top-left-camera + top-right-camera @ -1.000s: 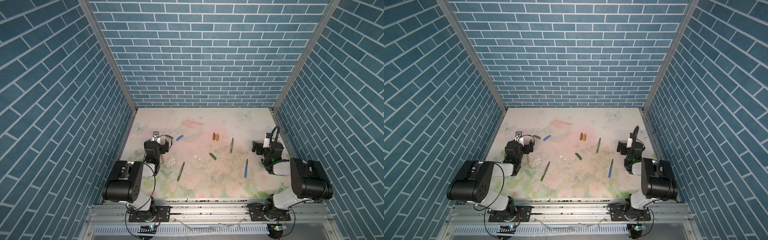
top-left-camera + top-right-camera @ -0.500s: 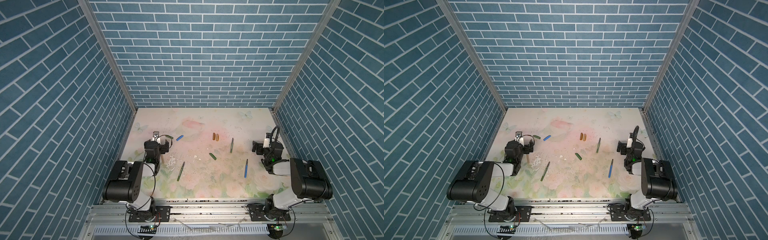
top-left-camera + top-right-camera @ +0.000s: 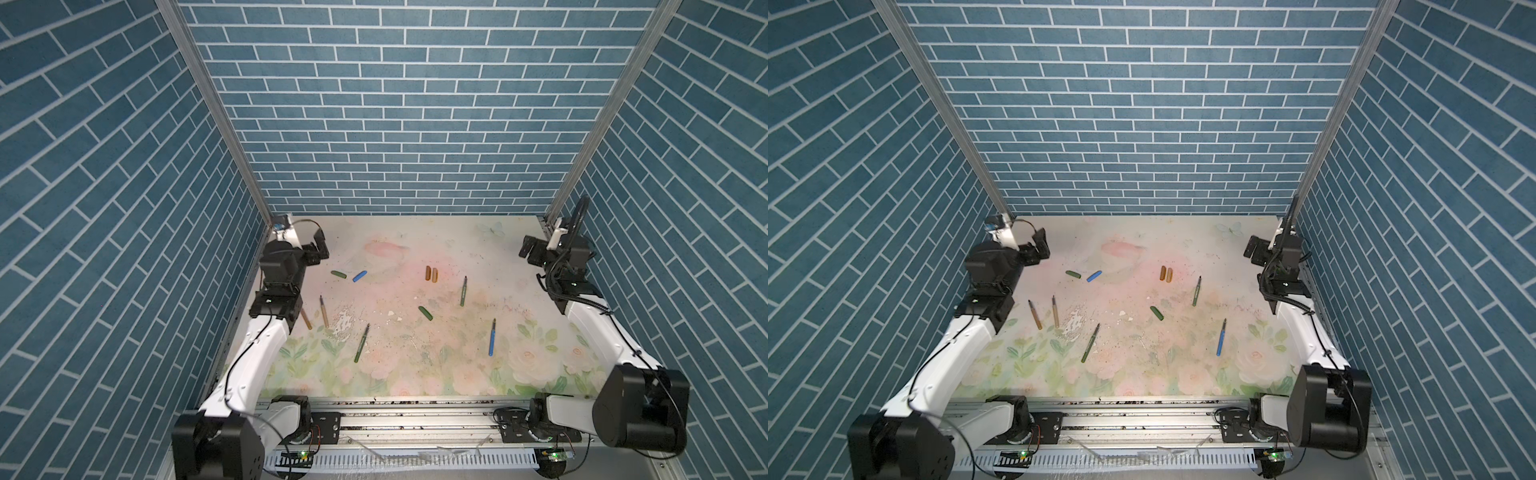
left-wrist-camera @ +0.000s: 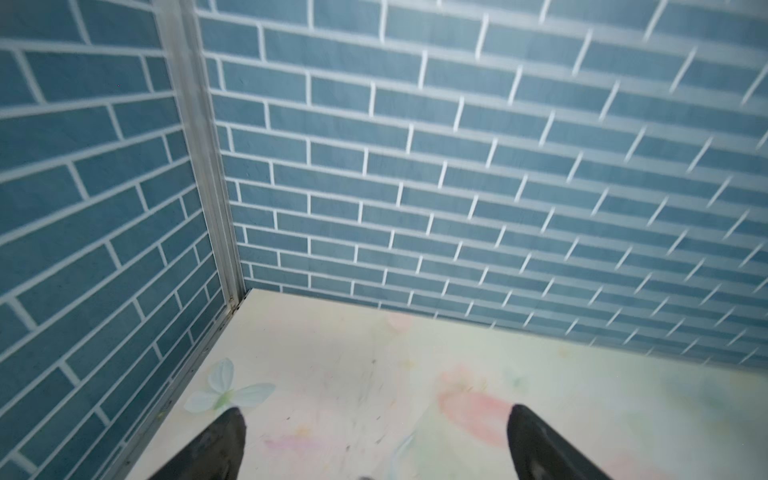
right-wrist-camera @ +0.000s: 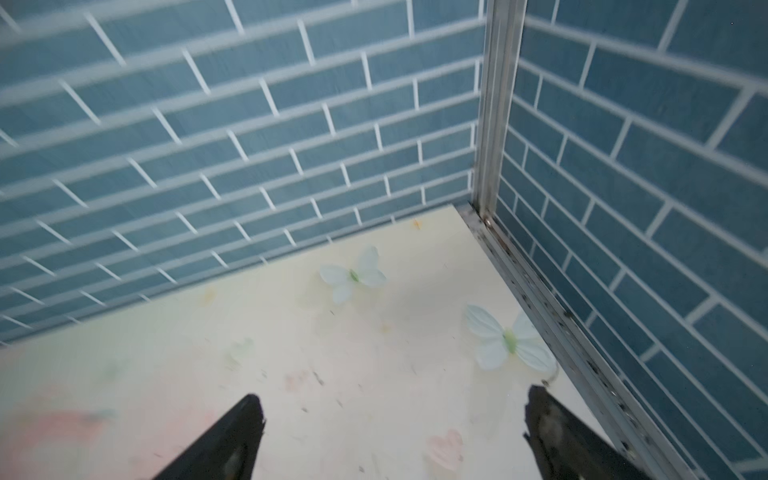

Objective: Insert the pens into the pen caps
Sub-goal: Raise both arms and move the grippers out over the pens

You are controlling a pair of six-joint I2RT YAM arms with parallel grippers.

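Note:
Five pens lie on the floral mat in both top views: a green pen [image 3: 362, 343] [image 3: 1090, 343], a second green pen [image 3: 463, 291] [image 3: 1196, 291], a blue pen [image 3: 492, 337] [image 3: 1221, 336], a tan pen [image 3: 323, 311] [image 3: 1055, 311] and an orange-brown pen [image 3: 306, 319] [image 3: 1035, 314]. The caps lie apart from them: green cap [image 3: 339, 274], blue cap [image 3: 360, 276], amber cap [image 3: 428, 273], tan cap [image 3: 434, 274], another green cap [image 3: 425, 313]. My left gripper [image 3: 318, 249] [image 4: 375, 409] hangs open near the back left corner. At the back right, my right gripper [image 3: 530, 253] [image 5: 395, 392] is open too. Both are empty.
Blue brick walls [image 3: 395, 124] close the mat on three sides, with metal corner posts [image 4: 208, 187] [image 5: 494, 104] close to each gripper. The mat [image 3: 415, 374] carries printed flowers, butterflies and scuff marks. A metal rail [image 3: 415, 415] runs along the front edge.
Both arms have unfolded and lifted, carrying their grippers up and toward the back corners. The tan and orange-brown pens now show beside the left arm. Pens and caps have not moved.

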